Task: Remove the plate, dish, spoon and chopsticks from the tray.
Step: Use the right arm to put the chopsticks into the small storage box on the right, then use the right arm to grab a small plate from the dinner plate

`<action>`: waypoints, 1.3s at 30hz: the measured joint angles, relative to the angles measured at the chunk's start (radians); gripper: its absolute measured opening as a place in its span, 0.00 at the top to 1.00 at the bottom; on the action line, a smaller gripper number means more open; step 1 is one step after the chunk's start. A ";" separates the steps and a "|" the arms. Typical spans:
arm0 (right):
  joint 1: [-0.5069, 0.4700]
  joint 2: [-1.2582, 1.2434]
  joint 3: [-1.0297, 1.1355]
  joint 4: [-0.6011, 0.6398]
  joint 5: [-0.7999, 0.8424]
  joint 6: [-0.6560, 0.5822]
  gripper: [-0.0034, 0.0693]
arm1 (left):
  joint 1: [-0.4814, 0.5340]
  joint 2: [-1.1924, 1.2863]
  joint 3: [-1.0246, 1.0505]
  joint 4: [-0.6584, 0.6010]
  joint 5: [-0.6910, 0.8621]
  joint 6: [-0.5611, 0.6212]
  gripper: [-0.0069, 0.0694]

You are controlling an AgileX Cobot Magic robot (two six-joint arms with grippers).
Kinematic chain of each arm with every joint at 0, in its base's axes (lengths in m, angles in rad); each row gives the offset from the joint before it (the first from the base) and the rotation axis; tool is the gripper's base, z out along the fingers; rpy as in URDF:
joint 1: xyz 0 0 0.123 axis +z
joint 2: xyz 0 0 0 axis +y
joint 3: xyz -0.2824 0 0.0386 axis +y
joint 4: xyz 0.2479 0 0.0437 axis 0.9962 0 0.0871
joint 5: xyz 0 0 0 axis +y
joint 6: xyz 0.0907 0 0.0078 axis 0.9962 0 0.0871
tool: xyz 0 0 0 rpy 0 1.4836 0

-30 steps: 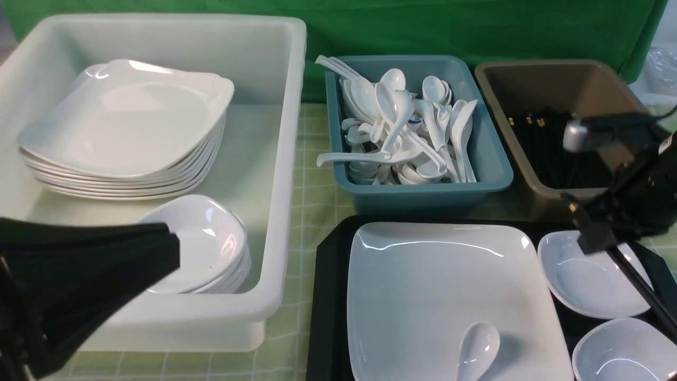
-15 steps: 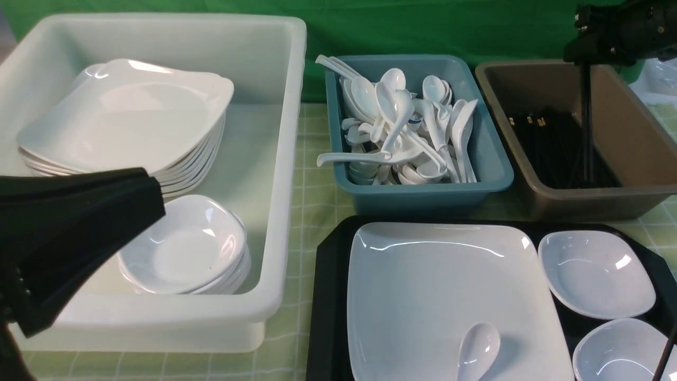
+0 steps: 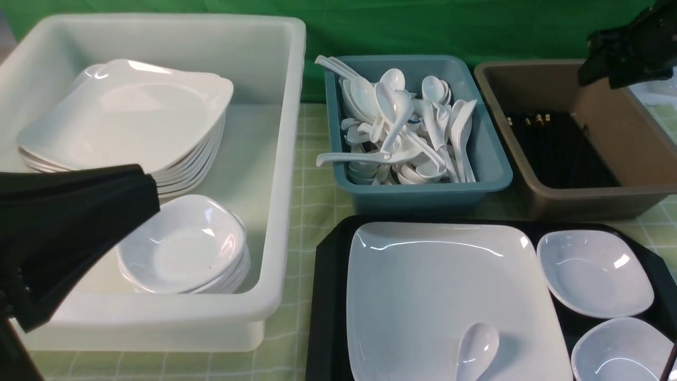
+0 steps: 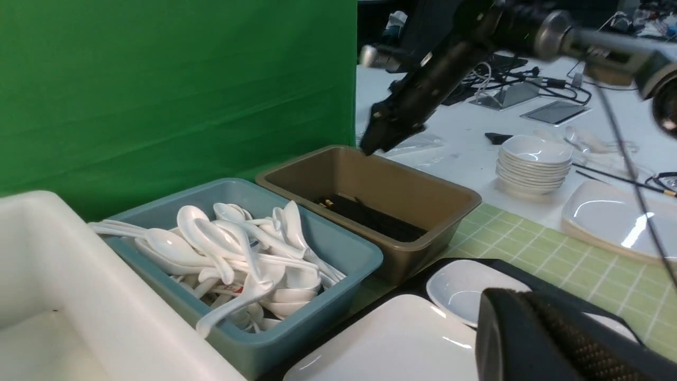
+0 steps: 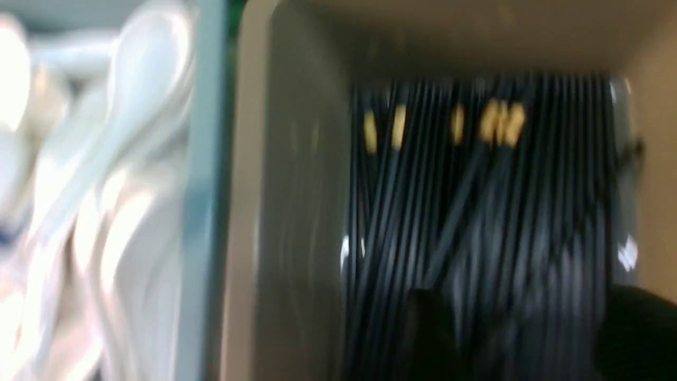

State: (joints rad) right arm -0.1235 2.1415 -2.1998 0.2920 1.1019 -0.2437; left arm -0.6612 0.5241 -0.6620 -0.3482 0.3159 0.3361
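Observation:
The white square plate [image 3: 423, 296] lies on the black tray [image 3: 328, 296] with the white spoon [image 3: 476, 349] on its near part. Two small white dishes [image 3: 595, 272] sit on the tray's right side. My right gripper [image 3: 608, 55] hangs open and empty over the brown bin [image 3: 624, 196]. Black chopsticks [image 5: 476, 201] with gold bands lie in that bin, under my right gripper [image 5: 529, 338]. My left gripper [image 3: 143, 196] hovers shut and empty over the white bin's near part, left of the tray.
The white bin [image 3: 285, 159] holds a stack of plates [image 3: 127, 127] and a stack of small dishes [image 3: 185, 248]. The teal bin [image 3: 423, 193] is full of white spoons. A thin dark line [image 3: 670, 365] crosses the bottom right corner; I cannot tell what it is.
My right gripper carried the chopsticks up from the tray to over the brown bin and let them go; they now lie in the bin. The left gripper rose slightly.

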 joint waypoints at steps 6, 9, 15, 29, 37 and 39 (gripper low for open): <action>0.086 -0.238 0.148 -0.138 0.063 0.058 0.67 | 0.000 0.000 0.000 0.034 0.004 0.002 0.88; 0.189 -0.417 0.385 -0.248 0.063 0.080 0.62 | 0.000 0.000 0.000 0.042 0.017 0.011 0.88; 0.384 -0.710 1.088 -0.335 -0.008 0.146 0.39 | 0.000 0.000 0.000 0.072 0.046 0.032 0.88; 0.466 -0.669 1.564 -0.349 -0.388 0.229 0.32 | 0.000 0.000 0.000 0.075 0.065 0.033 0.88; 0.467 -0.646 1.565 -0.374 -0.417 0.201 0.48 | 0.000 0.000 0.000 0.075 0.065 0.033 0.88; 0.468 -0.646 1.562 -0.372 -0.410 0.198 0.55 | 0.000 0.000 0.000 0.075 0.065 0.033 0.88</action>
State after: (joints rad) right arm 0.3444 1.4951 -0.6378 -0.0798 0.6919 -0.0456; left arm -0.6612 0.5241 -0.6620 -0.2734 0.3809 0.3689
